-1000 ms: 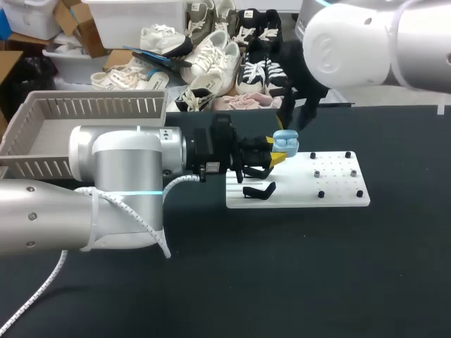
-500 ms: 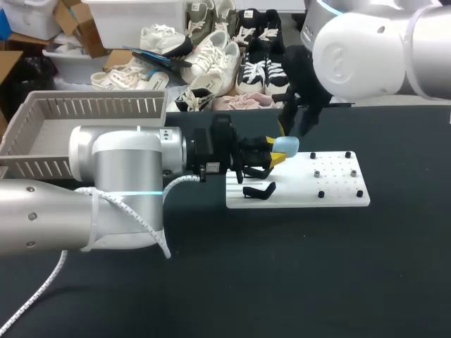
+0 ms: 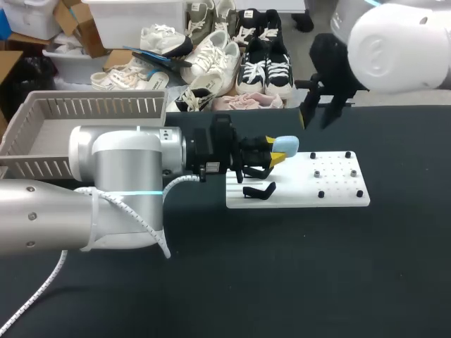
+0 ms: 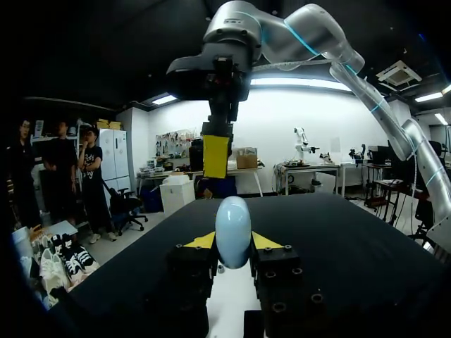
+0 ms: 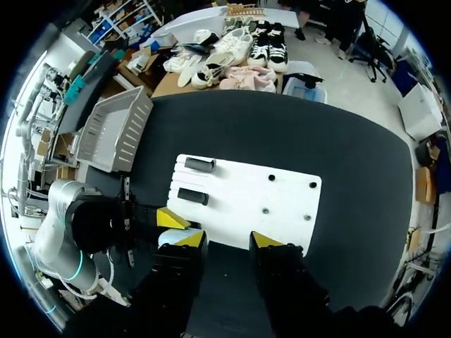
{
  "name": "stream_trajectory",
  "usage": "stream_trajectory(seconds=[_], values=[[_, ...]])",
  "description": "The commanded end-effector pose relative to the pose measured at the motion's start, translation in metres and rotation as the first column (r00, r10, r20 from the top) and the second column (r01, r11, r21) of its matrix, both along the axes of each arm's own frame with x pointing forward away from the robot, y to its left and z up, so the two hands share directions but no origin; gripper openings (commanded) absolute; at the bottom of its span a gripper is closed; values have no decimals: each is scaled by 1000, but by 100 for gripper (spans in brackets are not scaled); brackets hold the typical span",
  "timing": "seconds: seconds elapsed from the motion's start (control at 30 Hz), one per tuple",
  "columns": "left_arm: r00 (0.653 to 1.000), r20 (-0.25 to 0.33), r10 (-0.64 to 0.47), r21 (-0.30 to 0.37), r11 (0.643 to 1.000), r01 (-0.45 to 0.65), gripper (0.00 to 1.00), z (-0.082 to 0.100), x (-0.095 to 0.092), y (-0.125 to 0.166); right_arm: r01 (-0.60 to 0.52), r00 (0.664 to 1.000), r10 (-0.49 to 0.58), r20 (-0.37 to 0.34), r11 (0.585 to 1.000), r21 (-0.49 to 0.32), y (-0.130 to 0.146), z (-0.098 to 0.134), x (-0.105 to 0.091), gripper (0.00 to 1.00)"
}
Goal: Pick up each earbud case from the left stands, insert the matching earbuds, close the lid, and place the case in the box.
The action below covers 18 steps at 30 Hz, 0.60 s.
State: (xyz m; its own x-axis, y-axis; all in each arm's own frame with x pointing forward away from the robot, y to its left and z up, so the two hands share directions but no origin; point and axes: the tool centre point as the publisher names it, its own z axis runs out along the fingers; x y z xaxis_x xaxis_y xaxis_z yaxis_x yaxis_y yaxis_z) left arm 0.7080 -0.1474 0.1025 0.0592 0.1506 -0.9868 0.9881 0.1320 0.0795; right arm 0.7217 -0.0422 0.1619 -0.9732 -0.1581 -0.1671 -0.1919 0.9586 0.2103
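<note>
While my left arm is stretching level across the table toward the right, its gripper (image 3: 276,156) is clamping the pale-blue earbud case (image 3: 285,146) over the white board's (image 3: 338,193) left end, the case's long axis seemingly running rightward. My right gripper (image 3: 318,116) is hovering with fingers spread and empty above the table's far edge, well apart from the case.

The right tool (image 3: 316,118) is pulling away from the case (image 3: 285,146), lifting slightly and moving off to the right. The case, open a second ago, is now sitting closed.
</note>
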Motion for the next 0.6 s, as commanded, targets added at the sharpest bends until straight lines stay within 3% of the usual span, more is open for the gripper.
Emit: stream_trajectory(seconds=[0.03,0.3,0.6], values=[[1000,9,16,-6,1000,-16,0,3,1,7,36,997,-39,73,998,44,-13,0,-25,37],[995,56,85,9,996,-86,0,16,13,43,87,994,-92,58,992,86,-21,-11,-44,36],[960,125,250,59,964,-259,0,29,34,125,121,991,-125,41,988,96,-25,-17,-57,37]])
